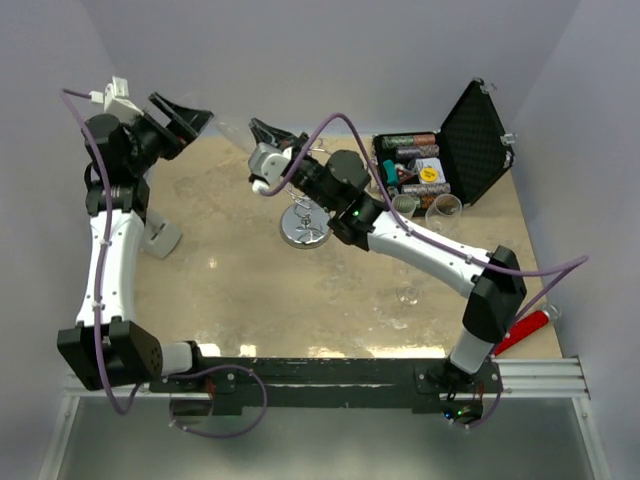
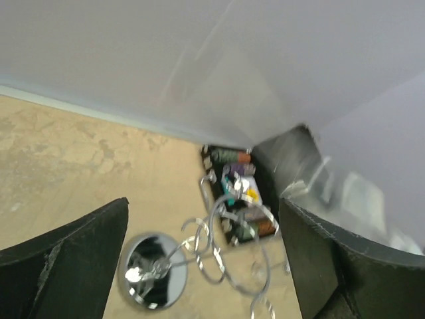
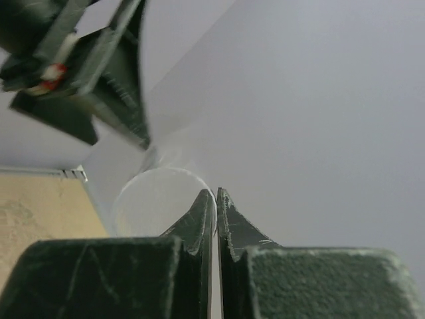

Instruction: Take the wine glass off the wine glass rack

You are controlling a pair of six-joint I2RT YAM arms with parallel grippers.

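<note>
Two grippers were seen close together in the upper part of the overhead view, with the wine glass raised in the air between them, left of and above the wine glass rack. The left gripper was found at the upper left of that view, its jaws spread wide and clamped on nothing. In the left wrist view the dark fingers were placed far apart at the lower corners. The rack's chrome loops and its mirror-like base were framed between them.

The right gripper was positioned at upper centre, above the rack. In the right wrist view its jaws were pressed tightly together, pinched on the thin edge of the glass's clear round part at the centre of the frame. The opened left gripper was seen beyond it at the upper left. Which part of the glass was pinched could not be told.

The rack was stood upright on the tan table, near the centre. A black case was set open at the upper right, with stacks of poker chips lined up inside, and two clear glasses were placed just in front of it.
</note>
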